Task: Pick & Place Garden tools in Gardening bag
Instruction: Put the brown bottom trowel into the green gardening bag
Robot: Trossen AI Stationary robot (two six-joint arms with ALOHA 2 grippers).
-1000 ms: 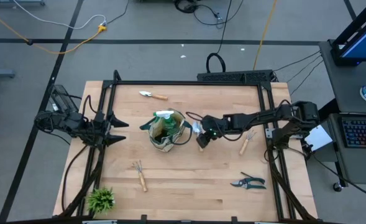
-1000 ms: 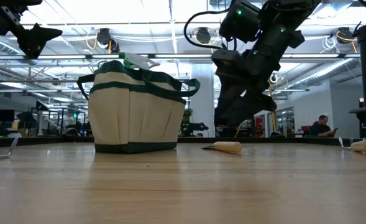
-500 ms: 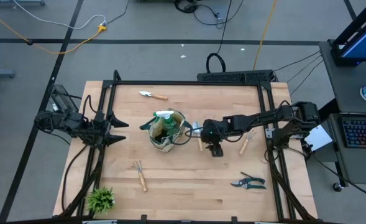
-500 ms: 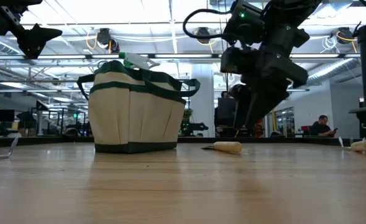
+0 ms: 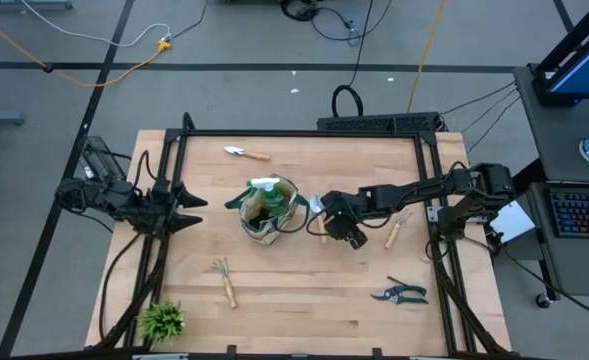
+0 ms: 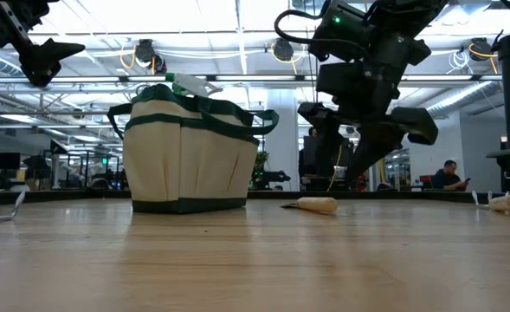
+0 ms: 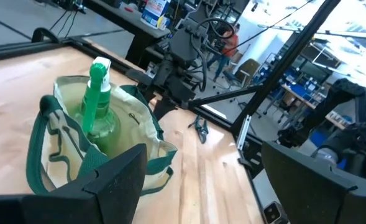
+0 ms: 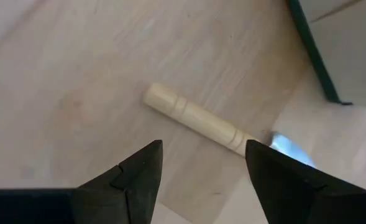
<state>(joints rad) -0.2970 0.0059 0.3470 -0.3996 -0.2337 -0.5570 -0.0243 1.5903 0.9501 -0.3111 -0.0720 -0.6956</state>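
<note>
So the wooden table [image 5: 304, 300] takes up most of the overhead shot, and the gardening bag [image 5: 267, 212] sits upright near the middle of it with a green spray bottle [image 7: 96, 99] standing inside, nozzle poking out of the mouth. The right gripper [image 5: 350, 232] is just beside the bag on its right, hovering above the table with its fingers [image 8: 133, 177] spread apart and nothing between them; the wrist cam looks straight down at a wooden-handled trowel [image 8: 198, 121] lying on the wood right next to the bag's edge. The left gripper [image 5: 186, 212] is parked over the table's left side, pointing at the bag, fingers also apart and empty. Scattered around: pruning shears [image 5: 400, 294] at the lower right, a small rake [image 5: 397, 226] near the right edge, another rake [image 5: 224, 279] below the bag, a second trowel [image 5: 244, 152] toward the far edge, and a little leafy plant [image 5: 162, 320] in the near left corner.
</note>
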